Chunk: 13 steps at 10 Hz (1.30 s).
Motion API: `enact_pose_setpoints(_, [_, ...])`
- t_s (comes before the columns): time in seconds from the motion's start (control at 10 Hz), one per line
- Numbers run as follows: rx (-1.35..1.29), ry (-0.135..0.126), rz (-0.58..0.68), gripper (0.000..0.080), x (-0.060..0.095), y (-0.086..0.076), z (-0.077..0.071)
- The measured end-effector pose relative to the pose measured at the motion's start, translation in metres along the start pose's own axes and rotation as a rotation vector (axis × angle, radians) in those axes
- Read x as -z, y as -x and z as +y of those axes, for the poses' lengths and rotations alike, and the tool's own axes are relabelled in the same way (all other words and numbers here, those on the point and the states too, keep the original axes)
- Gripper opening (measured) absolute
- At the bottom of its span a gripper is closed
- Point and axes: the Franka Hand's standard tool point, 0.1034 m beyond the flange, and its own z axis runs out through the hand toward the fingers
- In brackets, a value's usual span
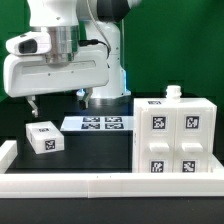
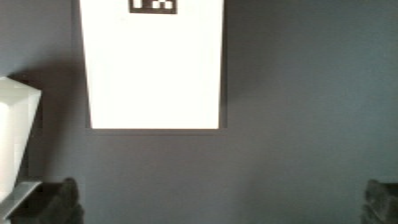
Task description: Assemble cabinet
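The white boxy cabinet (image 1: 178, 138) stands at the exterior view's right, with square black-and-white tags on its front blocks and a small knob on top. A small white tagged block (image 1: 43, 138) lies apart from it at the exterior view's left. My gripper (image 1: 57, 100) hangs open and empty above the table, behind the small block. In the wrist view my gripper (image 2: 217, 205) is open, and the dark fingertips (image 2: 54, 205) show at both lower corners with only dark table between them. A white tagged shape at the frame's top looks like the small block.
The marker board (image 1: 98, 124) lies flat on the dark table between the block and the cabinet. A long white border rail (image 1: 100, 185) runs along the table's front and up the exterior view's left side.
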Motion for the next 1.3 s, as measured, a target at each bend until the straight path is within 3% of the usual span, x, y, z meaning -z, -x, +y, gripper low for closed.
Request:
enact_pose_setpoints(0.3, [0.051,0.008,0.002,0.0797,-0.009,0.001,0.002])
enact_pose_setpoints(0.5, [0.093,0.006,-0.014,0.0797,-0.023,0.024,0.019])
enact_pose_setpoints(1.3, [0.097,-0.012,-0.045,0.0797,-0.049,0.048,0.027])
